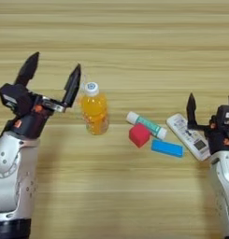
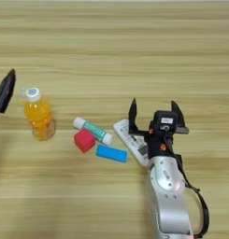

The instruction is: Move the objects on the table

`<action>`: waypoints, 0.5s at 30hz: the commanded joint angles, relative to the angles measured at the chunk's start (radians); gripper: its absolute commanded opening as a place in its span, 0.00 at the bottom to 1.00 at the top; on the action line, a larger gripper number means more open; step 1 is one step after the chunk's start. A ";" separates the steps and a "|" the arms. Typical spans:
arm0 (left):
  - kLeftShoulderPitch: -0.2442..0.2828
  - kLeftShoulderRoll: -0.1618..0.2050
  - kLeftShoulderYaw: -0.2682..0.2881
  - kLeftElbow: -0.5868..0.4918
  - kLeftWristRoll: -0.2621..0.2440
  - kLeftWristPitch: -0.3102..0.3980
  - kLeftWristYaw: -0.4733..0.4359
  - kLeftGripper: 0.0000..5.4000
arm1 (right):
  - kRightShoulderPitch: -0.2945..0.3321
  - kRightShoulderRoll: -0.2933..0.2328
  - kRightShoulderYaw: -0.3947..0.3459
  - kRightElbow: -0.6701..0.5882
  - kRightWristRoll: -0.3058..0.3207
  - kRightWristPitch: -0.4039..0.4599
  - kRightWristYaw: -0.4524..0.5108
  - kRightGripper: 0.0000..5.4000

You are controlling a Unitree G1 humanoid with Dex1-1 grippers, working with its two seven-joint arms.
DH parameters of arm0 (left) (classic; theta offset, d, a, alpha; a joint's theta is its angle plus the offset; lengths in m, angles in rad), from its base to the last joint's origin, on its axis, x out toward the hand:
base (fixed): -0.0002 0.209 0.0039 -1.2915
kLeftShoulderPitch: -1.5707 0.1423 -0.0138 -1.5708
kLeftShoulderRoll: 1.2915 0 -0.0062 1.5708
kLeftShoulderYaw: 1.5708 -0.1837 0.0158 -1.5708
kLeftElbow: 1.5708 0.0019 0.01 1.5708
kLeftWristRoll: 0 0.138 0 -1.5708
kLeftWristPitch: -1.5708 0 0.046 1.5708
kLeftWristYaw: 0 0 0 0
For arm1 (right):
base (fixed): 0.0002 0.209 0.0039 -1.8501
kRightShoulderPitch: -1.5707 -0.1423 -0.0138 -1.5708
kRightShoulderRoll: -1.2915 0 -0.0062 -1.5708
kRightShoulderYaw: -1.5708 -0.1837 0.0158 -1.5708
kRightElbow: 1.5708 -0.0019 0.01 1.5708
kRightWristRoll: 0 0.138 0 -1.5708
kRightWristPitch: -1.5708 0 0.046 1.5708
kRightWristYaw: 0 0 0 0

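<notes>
Careful: your left gripper [image 1: 51, 78], fingers spread wide and empty, sits just beside the upright orange-drink bottle [image 1: 95, 109]; one nudge could topple it. Right gripper [image 2: 154, 115] open, idle over the remote [image 2: 132, 141].

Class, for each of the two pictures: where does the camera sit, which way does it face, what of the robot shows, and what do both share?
Left eye view: head camera, looking down on the table; shows the left gripper open beside the bottle, and part of the right gripper.
Right eye view: same head, set slightly right; shows the whole right gripper, open, beside the remote.
Shared: bottle, tube, red cube, blue block, remote.
</notes>
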 commanded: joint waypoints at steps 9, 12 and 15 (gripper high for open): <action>0.048 -0.005 0.085 0.087 0.101 -0.062 0.121 1.00 | -0.031 -0.015 -0.034 0.017 0.033 -0.026 0.025 1.00; 0.053 -0.001 0.088 0.135 0.156 -0.080 0.148 1.00 | -0.041 -0.020 -0.045 0.027 0.048 -0.049 0.036 1.00; 0.059 -0.002 0.086 0.173 0.182 -0.085 0.164 1.00 | -0.047 -0.027 -0.053 0.033 0.064 -0.071 0.053 1.00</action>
